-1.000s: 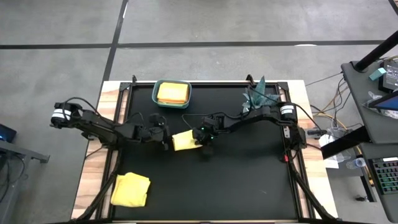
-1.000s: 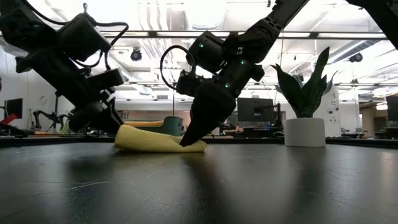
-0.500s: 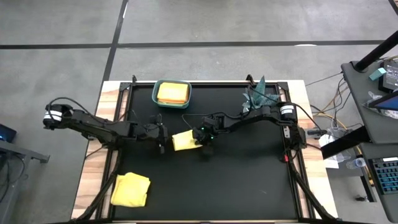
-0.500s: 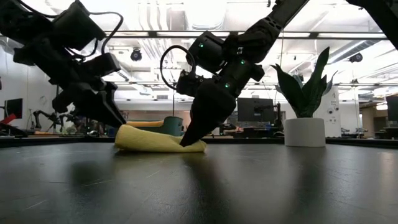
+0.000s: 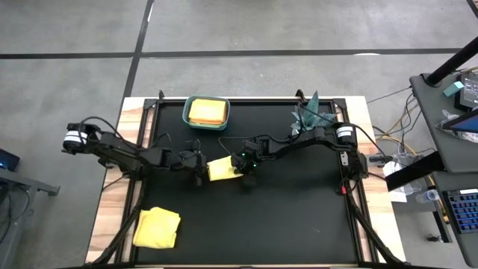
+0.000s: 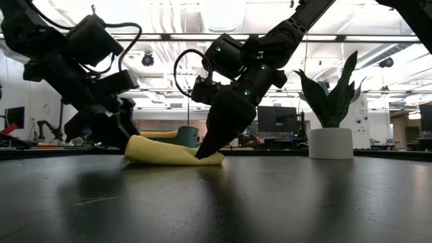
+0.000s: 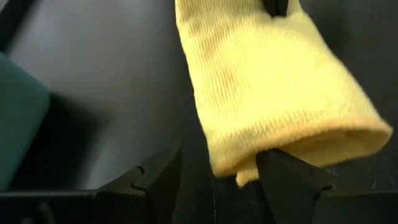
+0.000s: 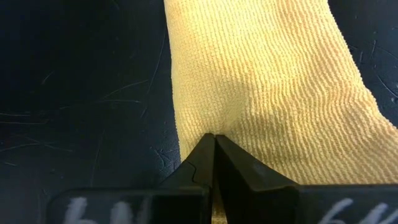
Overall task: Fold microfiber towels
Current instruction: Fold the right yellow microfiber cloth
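Observation:
A folded yellow microfiber towel [image 5: 222,169] lies flat on the black mat at the table's middle. My right gripper [image 5: 242,171] is shut, with its tips on the towel's right end. My left gripper [image 5: 200,172] stands open at the towel's left end [image 7: 249,163]: a corner of that doubled end lies between the fingers. Another yellow towel [image 5: 157,228] lies crumpled near the front left corner. A further folded one [image 5: 207,111] lies in the teal bin [image 5: 190,119] at the back. My right gripper presses its shut fingertips [image 8: 214,144] down on the towel's right end [image 8: 249,118], near one corner. It slants down from the table's right side. The towel lies flat on the mat under the tips [image 6: 201,154]. My left gripper: one finger [image 7: 283,177] overlaps the towel's folded left end; whether it touches I cannot tell.
A potted plant [image 5: 310,116] stands at the back right in a white pot [image 6: 331,143]. The black mat [image 5: 299,217] is bare in front of and to the right of the towel.
My left gripper drew back from the towel toward the table's left edge and rose a little, then came back to the towel's left end. The towel and my right gripper have kept still.

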